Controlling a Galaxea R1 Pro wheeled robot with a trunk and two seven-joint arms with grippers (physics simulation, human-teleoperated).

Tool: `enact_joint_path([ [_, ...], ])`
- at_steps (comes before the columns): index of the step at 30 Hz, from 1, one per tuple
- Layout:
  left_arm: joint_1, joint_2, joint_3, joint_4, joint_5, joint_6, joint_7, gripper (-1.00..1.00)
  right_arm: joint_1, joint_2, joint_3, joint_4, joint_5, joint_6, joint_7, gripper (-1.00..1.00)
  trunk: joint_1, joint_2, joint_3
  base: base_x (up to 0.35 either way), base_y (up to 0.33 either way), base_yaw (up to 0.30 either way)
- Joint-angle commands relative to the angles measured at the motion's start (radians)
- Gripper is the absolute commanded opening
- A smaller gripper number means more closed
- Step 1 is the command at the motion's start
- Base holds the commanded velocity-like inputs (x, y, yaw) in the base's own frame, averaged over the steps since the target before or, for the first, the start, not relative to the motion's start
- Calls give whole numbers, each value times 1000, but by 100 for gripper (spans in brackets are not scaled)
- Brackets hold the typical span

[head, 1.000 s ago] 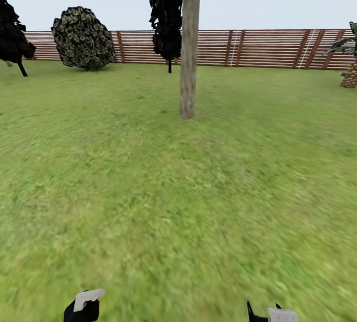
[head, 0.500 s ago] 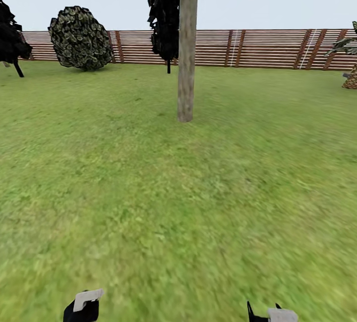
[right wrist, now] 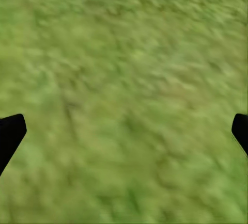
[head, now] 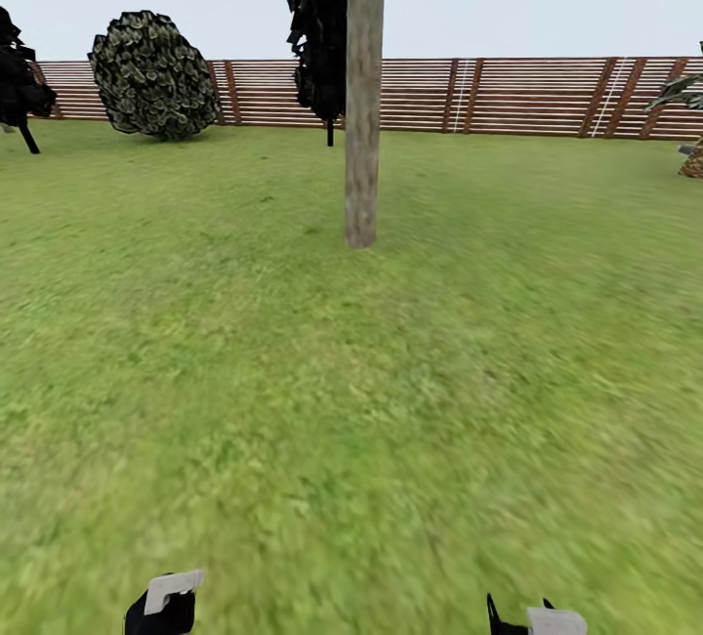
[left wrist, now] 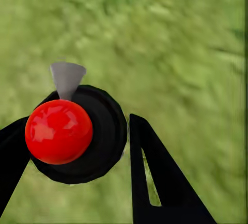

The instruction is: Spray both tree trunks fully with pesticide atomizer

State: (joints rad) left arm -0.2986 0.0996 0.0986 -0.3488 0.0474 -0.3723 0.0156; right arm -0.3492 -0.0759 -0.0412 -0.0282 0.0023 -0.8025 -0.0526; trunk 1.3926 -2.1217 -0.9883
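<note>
my left gripper (left wrist: 72, 146) is clamped on the sprayer (left wrist: 77, 133), its red cap facing the wrist camera. my right gripper (right wrist: 124, 131) hangs wide open over grass (head: 391, 401). a tree trunk (head: 362, 107) stands ahead, before the fence (head: 517, 96).

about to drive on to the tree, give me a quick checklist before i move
1. Atomizer gripped in the left pincer: ok, it sits between the fingers.
2. Right pincer free: ok, open over grass.
3. Tree trunk straight ahead: ok, near the middle of the head view.
4. Path to the trunk: ok, bare lawn.
5. Within spraying range: not ok, a broad stretch of lawn lies between.
6. Pesticide on the bark: cannot tell from here.
</note>
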Motion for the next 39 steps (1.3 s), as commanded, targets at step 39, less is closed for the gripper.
enact_joint_path([
  [39,-1,-4,-2,1,5,-4,1,-100,-1,14,-4,2,1,-2,0,100,0,0,-1,338,-23,0],
])
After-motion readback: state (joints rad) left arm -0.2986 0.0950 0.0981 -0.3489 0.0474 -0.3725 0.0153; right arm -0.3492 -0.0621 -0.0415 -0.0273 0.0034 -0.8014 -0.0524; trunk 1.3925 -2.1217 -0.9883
